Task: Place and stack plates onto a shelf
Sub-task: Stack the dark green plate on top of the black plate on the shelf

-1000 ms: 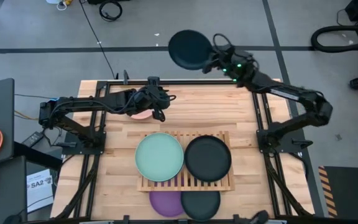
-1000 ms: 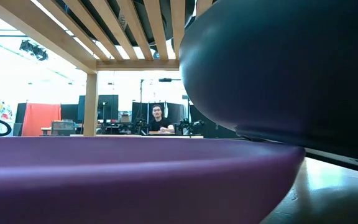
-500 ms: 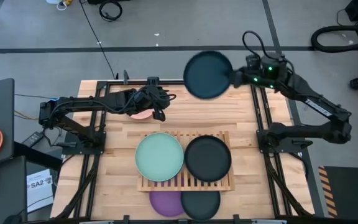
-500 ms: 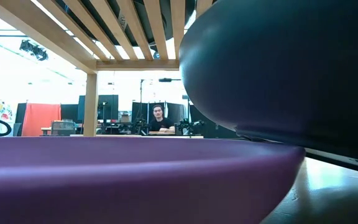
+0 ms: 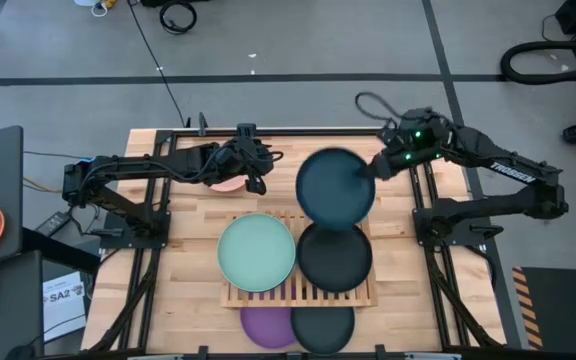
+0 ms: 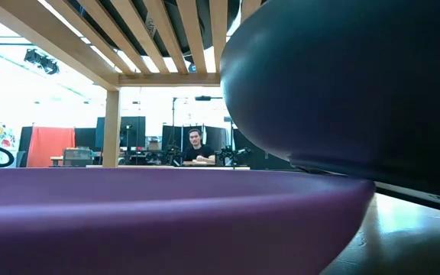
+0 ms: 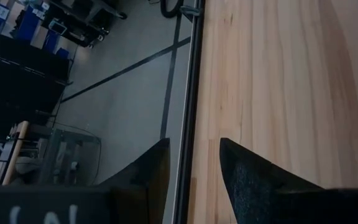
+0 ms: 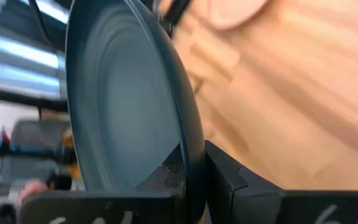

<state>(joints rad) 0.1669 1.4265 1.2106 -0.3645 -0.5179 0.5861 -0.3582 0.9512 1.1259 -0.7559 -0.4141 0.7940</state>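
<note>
Two plates are already lying side by side on the shelf: the mint green plate and the black plate. The right gripper is pinching the dark teal plate by its rim above the shelf's far edge. The left gripper is hanging parted and empty near the tabletop's far edge, over the salmon pink plate.

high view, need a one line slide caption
Right claw carries a dark teal plate toward the black plate on the wooden shelf.
</note>
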